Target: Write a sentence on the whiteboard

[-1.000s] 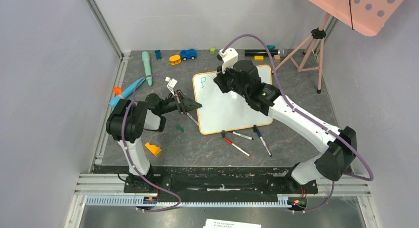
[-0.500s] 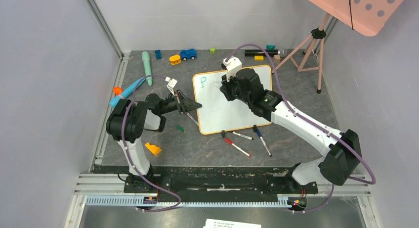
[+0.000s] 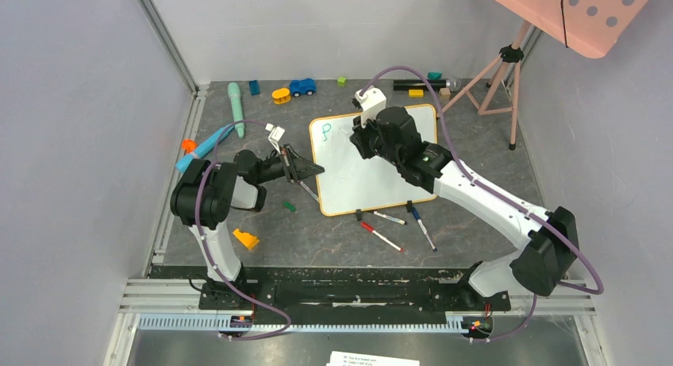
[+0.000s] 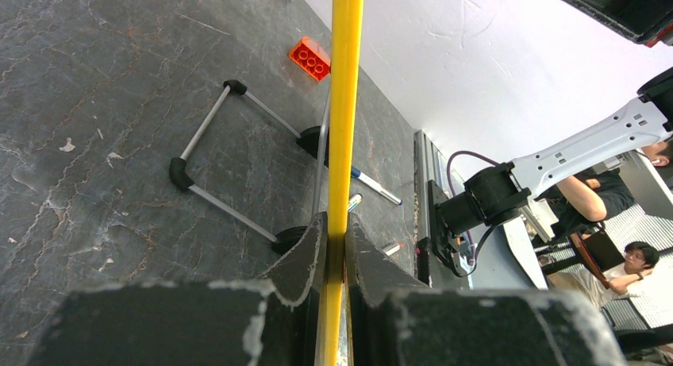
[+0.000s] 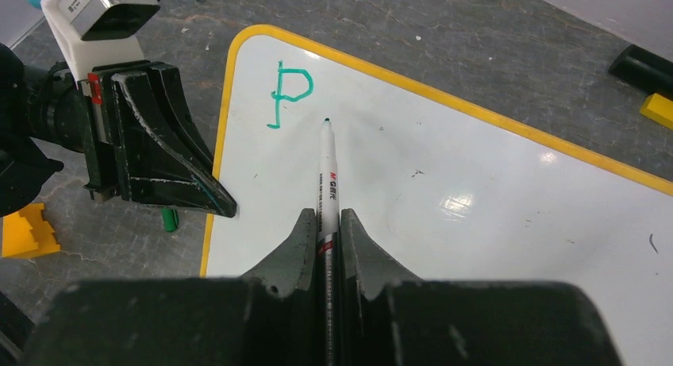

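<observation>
Gripping the marker [image 5: 328, 163] in the right hand [image 5: 325, 221], tip beside the teal "P" [image 5: 290, 92] near a corner of the whiteboard [image 5: 492, 199] on the tabletop [image 3: 317, 239]. Pinching its frame [image 4: 343, 104] with the left hand [image 4: 333, 239]. Press lightly, keep strokes small, hold steady.

Teal letter P [image 5: 290, 96] on whiteboard [image 5: 492, 239], marker [image 5: 328, 175] print unreadable.

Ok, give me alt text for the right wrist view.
The right tool pinches a marker, its tip on or just above the whiteboard beside a single green P. The left tool clamps the board's yellow edge.
</observation>
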`<state>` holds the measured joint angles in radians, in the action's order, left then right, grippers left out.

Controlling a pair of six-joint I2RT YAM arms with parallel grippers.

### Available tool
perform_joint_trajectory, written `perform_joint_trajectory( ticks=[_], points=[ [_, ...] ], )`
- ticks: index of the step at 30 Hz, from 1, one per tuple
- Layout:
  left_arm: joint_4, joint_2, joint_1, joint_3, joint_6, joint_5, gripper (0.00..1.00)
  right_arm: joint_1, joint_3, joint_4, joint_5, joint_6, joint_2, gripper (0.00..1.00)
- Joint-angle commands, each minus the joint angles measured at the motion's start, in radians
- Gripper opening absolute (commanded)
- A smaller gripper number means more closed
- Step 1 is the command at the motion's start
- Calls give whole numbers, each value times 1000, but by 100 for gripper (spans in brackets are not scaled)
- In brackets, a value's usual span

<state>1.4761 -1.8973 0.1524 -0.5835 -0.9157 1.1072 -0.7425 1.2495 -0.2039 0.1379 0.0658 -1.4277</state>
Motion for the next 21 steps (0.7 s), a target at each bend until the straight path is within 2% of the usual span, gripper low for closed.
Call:
perform_joint_trajectory(
  ticks=[1,21],
  points=[
    [81,23,-3,-23,15,16,2,-4,52,24,32,-14,-10,0],
    [81,23,-4,-21,14,13,2,-4,112,3,-4,-19,-76,0]
  ],
)
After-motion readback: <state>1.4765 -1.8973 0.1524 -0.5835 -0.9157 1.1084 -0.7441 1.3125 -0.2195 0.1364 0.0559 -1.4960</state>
